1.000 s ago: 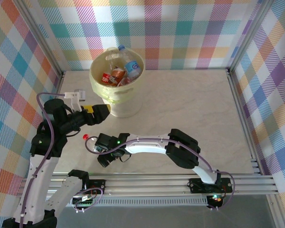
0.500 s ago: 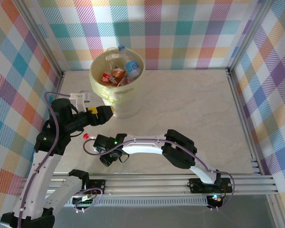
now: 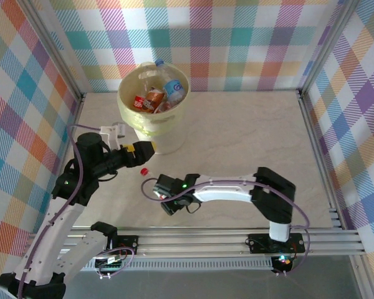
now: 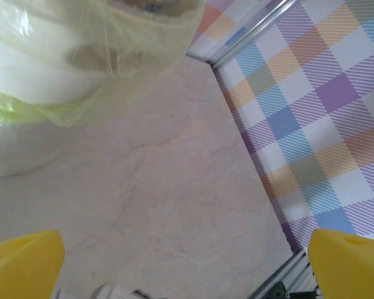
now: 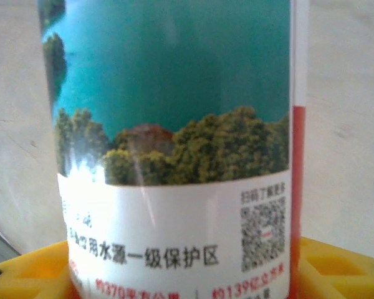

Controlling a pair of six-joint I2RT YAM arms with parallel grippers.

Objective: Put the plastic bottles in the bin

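Note:
The bin point(image 3: 163, 141), a pale-yellow bucket, stands at the back left and holds several plastic bottles point(image 3: 166, 91) with blue, orange and red labels. My right gripper point(image 3: 163, 189) is low at centre-left, shut on another plastic bottle point(image 5: 174, 124). That bottle's teal and green landscape label sits between the yellow fingers point(image 5: 340, 268). Its red-capped end point(image 3: 144, 169) pokes out to the upper left. My left gripper point(image 3: 146, 148) hovers beside the bin's base, open and holding nothing. In the left wrist view the bin wall point(image 4: 50, 81) is at the upper left and the left gripper point(image 4: 187, 265) has its yellow fingertips point(image 4: 22, 261) far apart.
Checked walls close in the pale marble table point(image 3: 249, 137) on three sides. An aluminium rail point(image 3: 237, 237) runs along the near edge. The table's right corner frame point(image 4: 280, 274) shows in the left wrist view.
The right arm has swung to the right, carrying the bottle and its red cap with it. The left gripper has moved right and a little nearer, staying by the bin's base.

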